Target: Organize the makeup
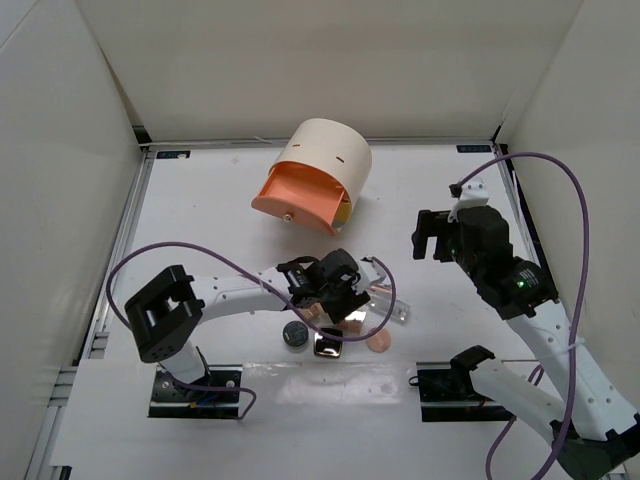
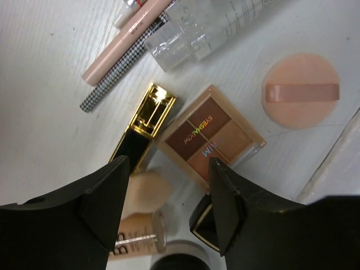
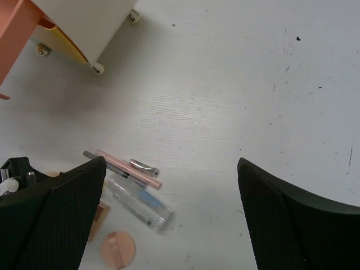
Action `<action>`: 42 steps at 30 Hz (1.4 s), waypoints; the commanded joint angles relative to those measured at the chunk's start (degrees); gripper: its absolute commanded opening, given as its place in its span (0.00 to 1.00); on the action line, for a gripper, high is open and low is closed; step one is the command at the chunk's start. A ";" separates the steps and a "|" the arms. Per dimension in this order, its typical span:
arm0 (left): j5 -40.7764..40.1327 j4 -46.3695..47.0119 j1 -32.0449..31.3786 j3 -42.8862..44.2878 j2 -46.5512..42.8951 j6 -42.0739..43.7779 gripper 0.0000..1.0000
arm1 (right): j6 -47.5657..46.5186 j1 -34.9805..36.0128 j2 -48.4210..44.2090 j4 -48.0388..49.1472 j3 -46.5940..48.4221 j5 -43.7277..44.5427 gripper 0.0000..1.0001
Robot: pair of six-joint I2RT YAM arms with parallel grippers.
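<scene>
The makeup lies in a cluster on the white table under my left gripper point(image 1: 335, 290). In the left wrist view I see an eyeshadow palette point(image 2: 211, 136), a gold and black case point(image 2: 143, 124), a peach puff point(image 2: 301, 90), a clear case point(image 2: 208, 28), a pink pencil point(image 2: 126, 42), a checked pencil point(image 2: 121, 64), a beige sponge point(image 2: 147, 191), a foundation tube point(image 2: 138, 236) and a black square compact point(image 2: 203, 222). The left gripper point(image 2: 169, 163) is open just above them and holds nothing. The black round compact point(image 1: 294, 335) sits nearer the bases. My right gripper point(image 1: 432, 235) hangs open and empty above bare table point(image 3: 171, 169).
The cream cylinder point(image 1: 318, 175) with orange drawers lies at the back centre, one drawer pulled out; its corner shows in the right wrist view point(image 3: 84, 22). White walls close in the table on three sides. Purple cables loop from both arms.
</scene>
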 commanded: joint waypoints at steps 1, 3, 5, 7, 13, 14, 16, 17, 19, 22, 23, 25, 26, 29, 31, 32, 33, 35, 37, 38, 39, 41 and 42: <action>2.44 5.46 2.11 2.05 0.38 5.73 0.68 | 1.90 -0.34 -0.14 -0.97 0.18 2.71 0.99; 6.47 6.78 3.70 1.96 1.26 6.26 0.63 | 1.99 -0.52 -0.14 -0.97 0.27 2.89 0.99; 8.07 6.44 4.49 2.66 2.66 7.66 0.59 | 1.81 -0.52 0.38 -1.15 0.36 3.25 0.99; 7.90 6.08 4.58 2.58 3.55 8.19 0.58 | 1.63 -0.34 0.91 -1.32 0.88 3.95 0.99; 8.60 5.03 4.14 2.57 7.41 8.73 0.55 | 1.28 -0.34 1.44 -2.20 1.59 4.65 0.99; 8.78 5.03 4.14 2.49 7.77 8.55 0.54 | 0.94 -0.34 1.44 -2.20 1.50 4.65 0.99; 8.78 5.38 4.14 2.23 7.95 8.37 0.54 | 0.93 -0.34 1.44 -2.38 1.68 5.00 0.99; 8.60 5.21 3.88 2.14 8.29 8.37 0.52 | 0.93 -0.52 1.44 -2.55 1.68 5.00 0.99; 6.85 5.38 3.44 2.05 8.82 8.02 0.47 | 0.93 -0.34 1.44 -2.73 1.76 5.36 0.99; 3.69 5.03 3.35 2.66 10.48 7.32 0.41 | 0.93 -0.34 0.74 -2.38 1.24 5.71 0.99; 2.98 5.03 3.35 2.84 10.76 6.97 0.39 | 1.28 -0.17 0.57 -2.38 1.06 5.71 0.99; 2.80 4.85 3.18 3.63 11.28 6.79 0.35 | 1.19 -0.34 0.04 -2.38 1.15 6.23 0.99; 2.28 4.68 3.00 3.89 10.94 6.27 0.28 | 1.28 -0.34 0.04 -2.38 1.06 6.41 0.99; 0.70 4.85 2.56 3.98 8.13 5.91 0.19 | 1.28 -0.34 -0.31 -2.38 1.06 6.41 0.99; 0.69 5.20 2.47 3.55 4.28 6.26 0.18 | 1.63 -0.34 -1.01 -2.03 0.80 6.59 0.99; -1.14 5.03 2.47 3.63 2.78 6.61 0.17 | 1.63 -0.34 -0.84 -1.68 0.54 6.93 0.99; -1.33 5.20 2.47 3.72 1.11 7.31 0.17 | 1.63 -0.34 -1.02 -1.68 0.45 7.02 0.99; -2.12 4.68 2.47 4.33 -3.81 8.28 0.17 | 1.63 -0.34 -1.37 -0.62 0.19 7.11 0.99; -2.65 4.32 2.38 5.12 -8.04 9.77 0.18 | 1.46 0.09 -1.37 -0.27 0.01 7.46 0.99; -2.74 4.41 2.47 5.13 -9.62 10.47 0.18 | 1.11 -0.34 -1.37 0.43 -0.17 7.12 0.99; -3.08 4.67 2.38 5.39 -12.42 12.57 0.18 | 0.93 -0.34 -1.02 0.43 -0.08 7.29 0.99; -4.93 6.95 3.52 4.95 -16.46 15.21 0.18 | 0.41 -0.34 -0.67 1.31 -0.34 6.94 0.99; -5.89 8.18 5.61 5.73 -17.18 17.66 0.18 | 0.23 -0.34 -0.67 1.66 -0.34 7.11 0.99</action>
